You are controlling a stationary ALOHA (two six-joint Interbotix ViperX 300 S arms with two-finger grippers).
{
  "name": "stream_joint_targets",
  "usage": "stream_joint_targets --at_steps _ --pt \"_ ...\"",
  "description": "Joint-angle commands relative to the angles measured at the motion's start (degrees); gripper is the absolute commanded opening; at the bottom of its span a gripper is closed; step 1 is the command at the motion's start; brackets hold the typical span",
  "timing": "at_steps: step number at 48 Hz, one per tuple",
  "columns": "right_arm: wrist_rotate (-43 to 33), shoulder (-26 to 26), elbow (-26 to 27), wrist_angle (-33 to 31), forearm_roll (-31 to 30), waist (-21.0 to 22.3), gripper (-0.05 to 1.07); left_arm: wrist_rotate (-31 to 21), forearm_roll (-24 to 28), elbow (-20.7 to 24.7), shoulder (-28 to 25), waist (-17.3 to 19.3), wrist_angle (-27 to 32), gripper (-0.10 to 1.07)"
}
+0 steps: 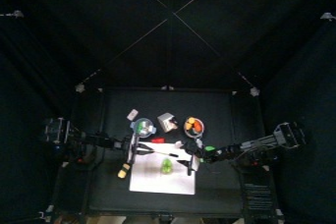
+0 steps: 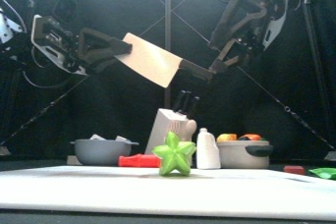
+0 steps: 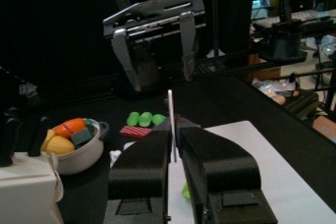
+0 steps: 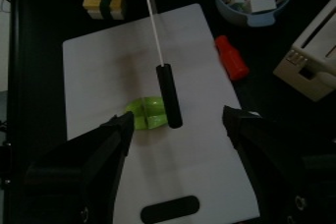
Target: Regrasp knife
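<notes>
In the top view the knife shows as a thin line between the two claws. The front view shows it in the air above the white board, the blade gripped in the left claw. The right claw hangs wide open over the black handle, not touching it. The black worktop is surrounded by black curtains.

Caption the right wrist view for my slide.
Open right gripper hovering above the knife handle, over the white cutting board.
</notes>
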State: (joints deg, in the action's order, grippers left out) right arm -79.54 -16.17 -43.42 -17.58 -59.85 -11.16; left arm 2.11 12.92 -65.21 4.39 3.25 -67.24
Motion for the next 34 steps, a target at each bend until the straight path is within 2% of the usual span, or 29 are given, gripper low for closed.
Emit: stream_joint_targets --at_steps 1,13,22,27,34 --pt "0.18 0.44 2.20 0.00 -0.18 -0.26 1.00 0.09 -0.18 1.23 0.18 -0.53 -0.26 0.51" --pt "0.26 4.57 4.57 -0.09 -0.18 -0.26 1.00 0.18 0.00 2.37 0.18 -1.05 -0.26 0.51" --pt "1.32 5.62 4.83 -0.53 -0.18 0.09 0.98 0.18 -0.09 2.81 0.18 -1.85 -0.18 0.51" --pt "1.76 5.62 4.92 -0.53 -0.18 0.00 0.92 0.18 -0.09 2.64 0.00 -1.85 -0.18 0.51" --pt "1.67 5.62 5.10 -0.53 -0.09 0.09 0.77 0.18 -0.09 2.72 -0.26 -1.85 -0.18 0.51"
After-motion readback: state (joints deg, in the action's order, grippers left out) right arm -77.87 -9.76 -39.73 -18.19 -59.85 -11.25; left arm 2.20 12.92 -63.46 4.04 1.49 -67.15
